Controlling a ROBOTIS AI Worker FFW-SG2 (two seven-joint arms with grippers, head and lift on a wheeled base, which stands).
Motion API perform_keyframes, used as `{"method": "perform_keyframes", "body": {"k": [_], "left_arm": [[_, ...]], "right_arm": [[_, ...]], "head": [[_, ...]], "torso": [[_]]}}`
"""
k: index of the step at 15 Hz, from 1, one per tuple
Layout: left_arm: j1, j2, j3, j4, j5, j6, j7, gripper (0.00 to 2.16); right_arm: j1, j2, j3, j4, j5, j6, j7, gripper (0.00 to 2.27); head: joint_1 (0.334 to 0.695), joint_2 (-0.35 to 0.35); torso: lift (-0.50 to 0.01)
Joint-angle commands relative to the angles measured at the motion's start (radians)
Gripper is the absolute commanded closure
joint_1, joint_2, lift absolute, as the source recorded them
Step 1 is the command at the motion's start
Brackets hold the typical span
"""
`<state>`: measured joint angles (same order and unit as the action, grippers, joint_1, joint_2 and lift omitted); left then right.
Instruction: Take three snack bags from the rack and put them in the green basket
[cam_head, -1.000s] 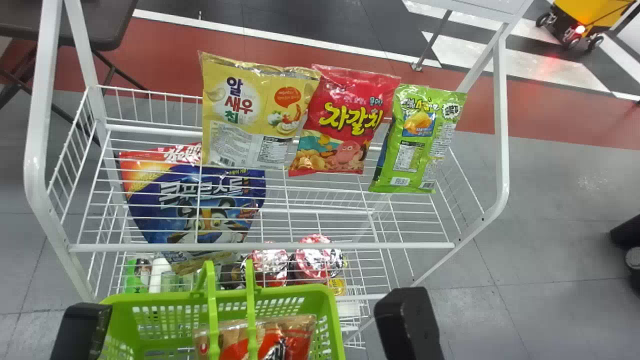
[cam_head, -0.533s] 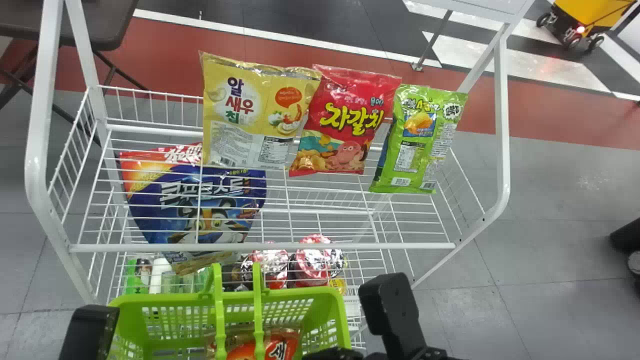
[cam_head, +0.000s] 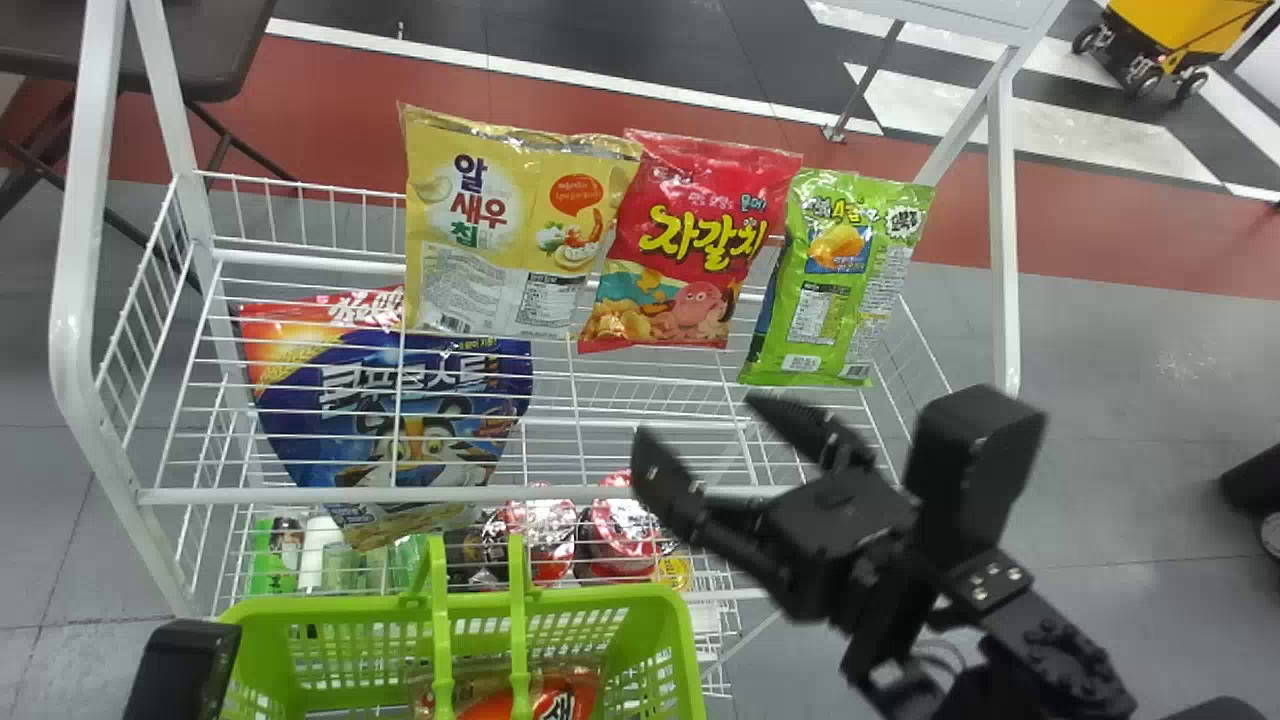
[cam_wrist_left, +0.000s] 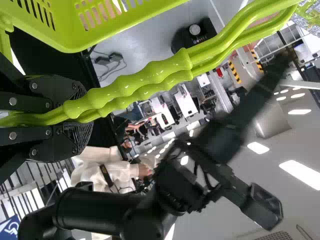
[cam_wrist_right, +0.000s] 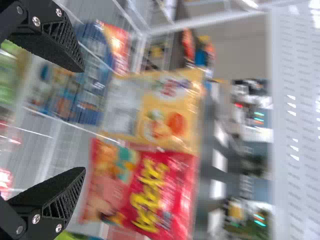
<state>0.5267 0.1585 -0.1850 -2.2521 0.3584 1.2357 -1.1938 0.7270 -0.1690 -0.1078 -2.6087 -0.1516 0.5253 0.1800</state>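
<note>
In the head view my right gripper stands open and empty over the rack's front rail, below the red bag and green bag; a yellow bag leans left of them. The right wrist view has the open right gripper facing the red bag and yellow bag. At bottom left is my left gripper; in the left wrist view the left gripper is shut on the handles of the green basket. An orange-red bag lies inside the basket.
The white wire rack has side posts and a front rail near the right arm. A blue cereal bag leans on the left, and red-lidded cups stand on the lower shelf.
My right gripper has risen from beside the basket, up over the rack's front rail toward the hanging-height bags. The basket shifted slightly right at first; the rack's bags have stayed put.
</note>
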Motion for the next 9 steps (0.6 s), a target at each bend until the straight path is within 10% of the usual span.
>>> {"method": "perform_keyframes", "body": {"k": [1, 9], "left_arm": [[-0.004, 0.003, -0.001, 0.0, -0.001, 0.0, 0.0, 1.93], [-0.014, 0.001, -0.002, 0.016, -0.006, 0.003, 0.006, 1.93]], "right_arm": [[-0.066, 0.002, -0.029, 0.133, -0.029, -0.231, -0.042, 0.19], [-0.439, 0.017, 0.016, 0.605, -0.031, -0.299, -0.068, 0.18]], "head": [[0.695, -0.35], [0.695, -0.35]], "torso": [[-0.015], [-0.015]]}}
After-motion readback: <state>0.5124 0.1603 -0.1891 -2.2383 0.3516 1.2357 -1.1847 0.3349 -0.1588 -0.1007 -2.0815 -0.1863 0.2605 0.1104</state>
